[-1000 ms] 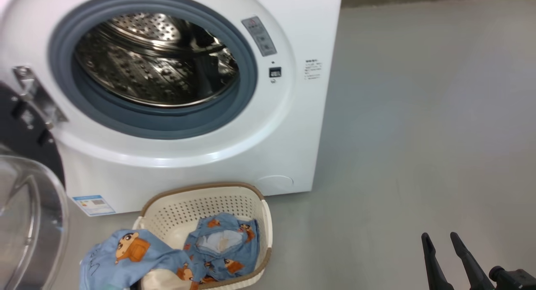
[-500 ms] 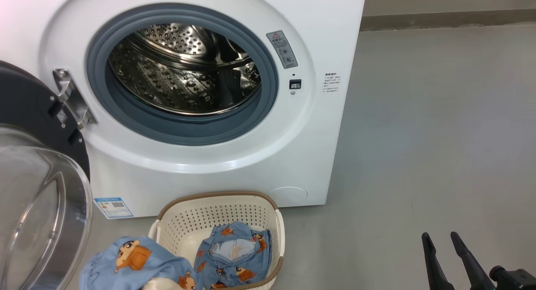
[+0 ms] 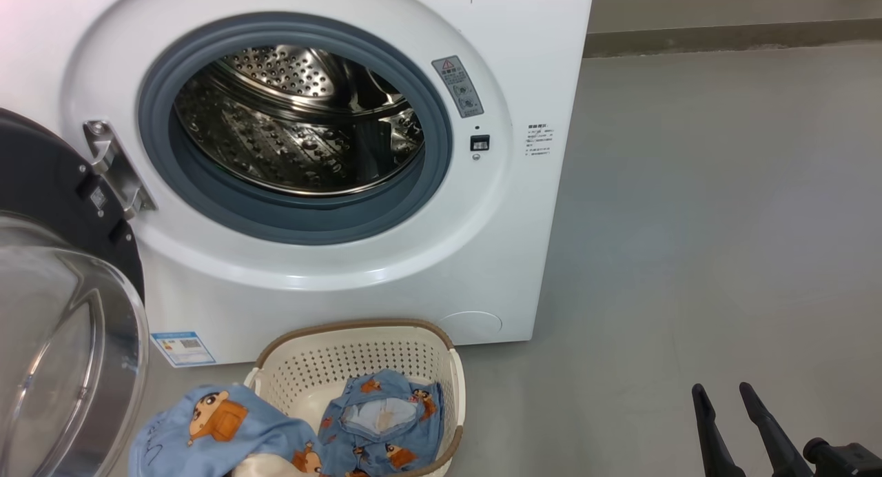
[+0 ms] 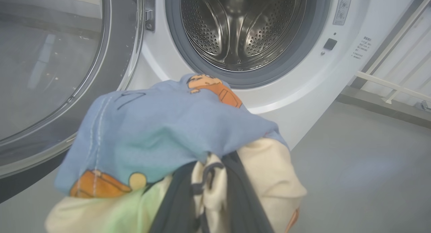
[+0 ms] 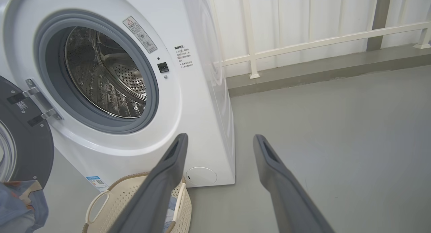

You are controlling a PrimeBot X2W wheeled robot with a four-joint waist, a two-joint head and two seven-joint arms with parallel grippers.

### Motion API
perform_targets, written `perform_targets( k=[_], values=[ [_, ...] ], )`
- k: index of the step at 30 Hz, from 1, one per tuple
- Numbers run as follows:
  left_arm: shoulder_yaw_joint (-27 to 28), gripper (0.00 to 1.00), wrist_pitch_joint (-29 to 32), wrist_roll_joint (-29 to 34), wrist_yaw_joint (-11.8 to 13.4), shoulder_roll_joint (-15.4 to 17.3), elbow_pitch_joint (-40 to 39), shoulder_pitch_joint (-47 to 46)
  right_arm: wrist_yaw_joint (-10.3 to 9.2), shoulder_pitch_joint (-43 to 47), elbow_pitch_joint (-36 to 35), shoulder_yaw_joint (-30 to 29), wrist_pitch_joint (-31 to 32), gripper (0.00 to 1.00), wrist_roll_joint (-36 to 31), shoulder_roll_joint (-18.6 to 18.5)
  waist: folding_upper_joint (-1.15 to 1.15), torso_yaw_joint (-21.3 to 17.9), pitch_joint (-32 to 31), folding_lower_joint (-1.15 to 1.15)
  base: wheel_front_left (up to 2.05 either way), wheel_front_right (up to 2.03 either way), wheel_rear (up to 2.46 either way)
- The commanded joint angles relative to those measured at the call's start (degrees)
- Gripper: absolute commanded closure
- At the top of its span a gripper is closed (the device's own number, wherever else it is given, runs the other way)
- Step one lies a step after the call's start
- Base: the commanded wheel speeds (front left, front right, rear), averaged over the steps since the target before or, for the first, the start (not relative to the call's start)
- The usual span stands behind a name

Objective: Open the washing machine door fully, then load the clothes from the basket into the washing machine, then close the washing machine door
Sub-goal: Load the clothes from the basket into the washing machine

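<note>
Gripping blue and cream clothes (image 4: 161, 132) in left pincer (image 4: 210, 165), at left edge of basket (image 3: 358, 329), holding right pincer (image 3: 721, 389) spread apart and empty, another blue garment (image 3: 382, 422) lying inside basket, washing machine door (image 3: 41, 187) swung open.

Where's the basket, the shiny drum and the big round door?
basket (image 3: 344, 367): head view, on its holey inside back wall.
drum (image 3: 275, 153): head view, on its perforated steel wall.
washing machine door (image 3: 48, 180): head view, on its black rim.
</note>
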Motion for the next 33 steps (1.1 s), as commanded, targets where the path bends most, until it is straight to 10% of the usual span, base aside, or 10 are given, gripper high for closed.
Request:
perform_targets(
  k=[1, 33],
  values=[
    [2.1, 1.00, -0.8, 0.6, -0.2, 0.3, -1.8, -0.6, 0.09, -0.1, -1.2, 1.8, -0.3, 0.00, -0.8, -1.1, 0.00, -0.1, 0.0, 0.00, 0.00, 0.00, 0.00],
    [1.4, 1.00, -0.8, 3.4, -0.8, 0.3, -2.8, -19.6, 0.09, -5.9, -1.5, 4.1, -0.3, 0.00, 0.1, 1.1, 0.00, -7.0, 12.2, 0.00, 0.00, 0.00, 0.00]
  ],
)
